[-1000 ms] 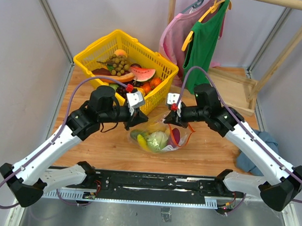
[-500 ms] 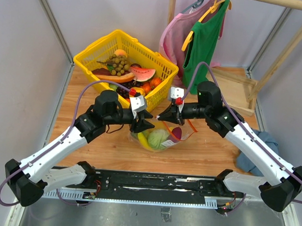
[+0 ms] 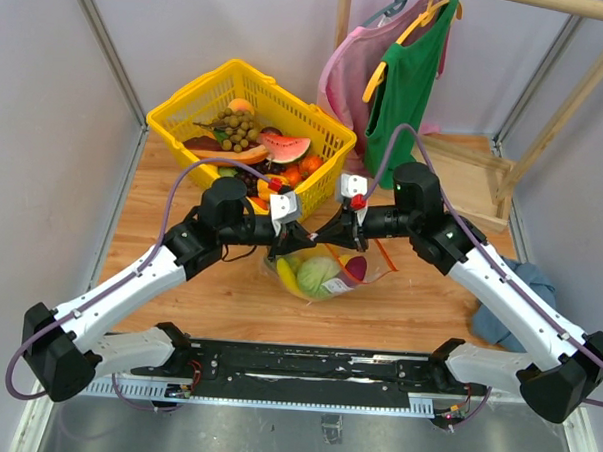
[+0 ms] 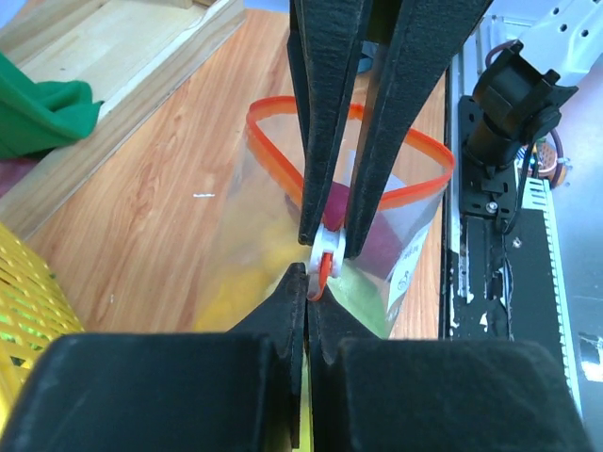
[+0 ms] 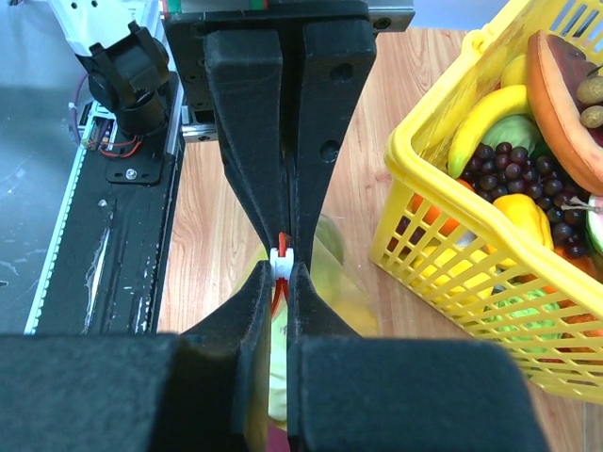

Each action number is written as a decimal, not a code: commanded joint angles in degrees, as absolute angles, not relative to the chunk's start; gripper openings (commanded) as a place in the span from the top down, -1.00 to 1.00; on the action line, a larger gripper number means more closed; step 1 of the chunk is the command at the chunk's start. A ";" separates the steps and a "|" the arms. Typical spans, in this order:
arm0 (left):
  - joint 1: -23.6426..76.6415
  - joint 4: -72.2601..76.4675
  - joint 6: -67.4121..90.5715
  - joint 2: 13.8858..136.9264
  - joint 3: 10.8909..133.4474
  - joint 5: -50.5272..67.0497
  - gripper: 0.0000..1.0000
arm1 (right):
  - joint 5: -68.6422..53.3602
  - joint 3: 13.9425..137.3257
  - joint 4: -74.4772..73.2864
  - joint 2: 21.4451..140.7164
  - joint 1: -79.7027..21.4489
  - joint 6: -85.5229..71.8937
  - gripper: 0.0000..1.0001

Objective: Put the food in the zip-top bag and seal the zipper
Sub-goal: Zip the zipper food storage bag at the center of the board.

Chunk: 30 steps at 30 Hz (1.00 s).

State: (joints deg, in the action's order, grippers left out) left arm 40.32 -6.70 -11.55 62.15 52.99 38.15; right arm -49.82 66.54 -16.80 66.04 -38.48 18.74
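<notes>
The clear zip-top bag (image 3: 372,261) stands on the table between my arms. It holds a green cabbage (image 3: 317,277), a yellow banana (image 3: 286,278) and a purple sweet potato (image 3: 354,266). My left gripper (image 3: 299,236) and right gripper (image 3: 326,234) meet tip to tip above it. In the left wrist view my left gripper (image 4: 309,285) is shut on the end of the red-orange zipper (image 4: 415,185), whose far part still stands open in a loop. In the right wrist view my right gripper (image 5: 285,273) is shut on the zipper's white slider (image 5: 283,255).
A yellow basket (image 3: 187,106) full of toy fruit stands just behind the bag; it also shows in the right wrist view (image 5: 415,179). Clothes (image 3: 408,81) hang on a wooden rack at the back right. A blue cloth (image 3: 524,296) lies at the right edge.
My left gripper has moved right until it meets the right gripper. The bag's mouth is about as wide as before and the bag has shifted slightly right.
</notes>
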 commanded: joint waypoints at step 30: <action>40.18 0.09 -1.43 48.15 42.25 15.17 0.99 | -28.39 60.96 -34.99 58.66 -31.25 29.33 0.99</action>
